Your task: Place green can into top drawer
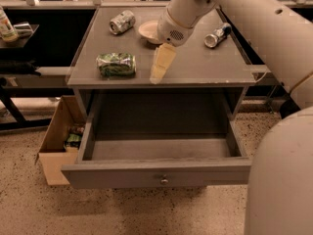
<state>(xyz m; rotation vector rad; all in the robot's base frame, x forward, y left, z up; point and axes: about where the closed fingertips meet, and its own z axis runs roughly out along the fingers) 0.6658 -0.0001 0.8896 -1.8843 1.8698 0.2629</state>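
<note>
My cream pincer (pixel 161 65) hovers beside the crushed green-and-white can (pixel 116 64) on the grey counter (pixel 210 65), its opening impossible to tell; the deep grey top drawer (pixel 122 174) waits open, unfilled.

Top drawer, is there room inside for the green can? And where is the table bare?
Yes, the top drawer is open and bare wall to wall. On the table, the front right is free, between the tool, hanging beside the green can, and the right edge. The back is crowded: silver-white can, bowl, slim can.
</note>
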